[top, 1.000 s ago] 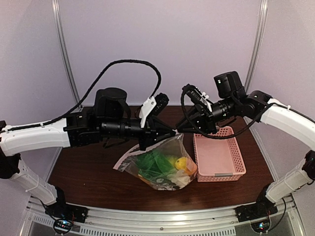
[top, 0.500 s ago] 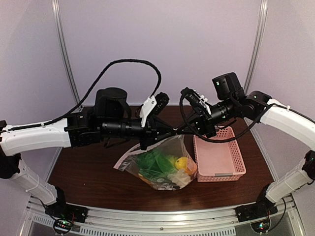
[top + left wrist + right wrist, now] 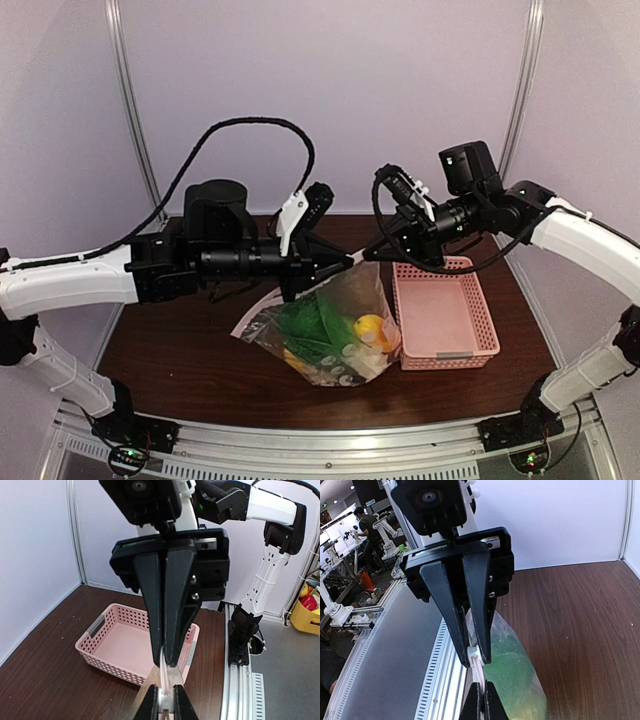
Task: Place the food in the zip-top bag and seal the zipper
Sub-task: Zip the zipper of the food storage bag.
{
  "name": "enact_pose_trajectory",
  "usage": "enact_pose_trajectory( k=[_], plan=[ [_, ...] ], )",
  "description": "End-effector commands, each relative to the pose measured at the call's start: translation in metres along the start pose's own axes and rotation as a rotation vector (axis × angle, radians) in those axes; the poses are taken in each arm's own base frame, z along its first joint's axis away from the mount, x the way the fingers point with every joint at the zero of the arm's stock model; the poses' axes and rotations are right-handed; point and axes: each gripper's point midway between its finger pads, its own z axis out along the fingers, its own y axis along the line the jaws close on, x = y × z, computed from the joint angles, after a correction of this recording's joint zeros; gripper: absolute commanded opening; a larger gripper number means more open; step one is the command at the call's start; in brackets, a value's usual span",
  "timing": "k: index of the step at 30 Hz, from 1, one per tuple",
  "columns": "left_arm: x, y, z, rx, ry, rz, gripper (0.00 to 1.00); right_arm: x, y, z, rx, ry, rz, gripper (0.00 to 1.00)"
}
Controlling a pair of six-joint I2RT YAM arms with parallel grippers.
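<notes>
Zipper mostly hidden in the grips, food blurred inside bag below, left hand and right hand both clenched on zipper

Clear bag with rows of pale dots, under the black left gripper and black right gripper. Green food and a yellow lemon show through. Pink perforated basket, grey handles, below the right gripper. Dark brown wood-grain table.

The dark brown wood-grain counter carries two things. A clear dotted bag rests its bulging lower part near the middle, its top raised off the surface. Just beside it on the right, a pink perforated basket sits flat on the counter
</notes>
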Motion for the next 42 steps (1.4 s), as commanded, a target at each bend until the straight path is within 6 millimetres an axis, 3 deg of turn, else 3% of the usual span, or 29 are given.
enact_pose_trajectory(
  k=[1,9,19,35,42],
  plan=[
    [0.010,-0.001,-0.017,-0.013,0.010,-0.021,0.00,-0.027,-0.005,-0.028,0.054,-0.091,-0.035,0.00],
    [0.029,0.004,-0.031,-0.060,0.052,-0.046,0.02,-0.024,-0.012,-0.040,0.096,-0.091,-0.031,0.00],
    [0.053,0.011,-0.074,-0.161,0.091,-0.088,0.02,-0.027,-0.057,-0.077,0.224,-0.149,-0.017,0.00],
    [0.084,0.018,-0.111,-0.256,0.112,-0.144,0.03,-0.026,-0.081,-0.079,0.266,-0.193,0.026,0.00],
    [0.084,0.022,-0.117,-0.285,0.096,-0.134,0.04,-0.023,-0.086,-0.076,0.266,-0.191,0.034,0.00]
  ],
)
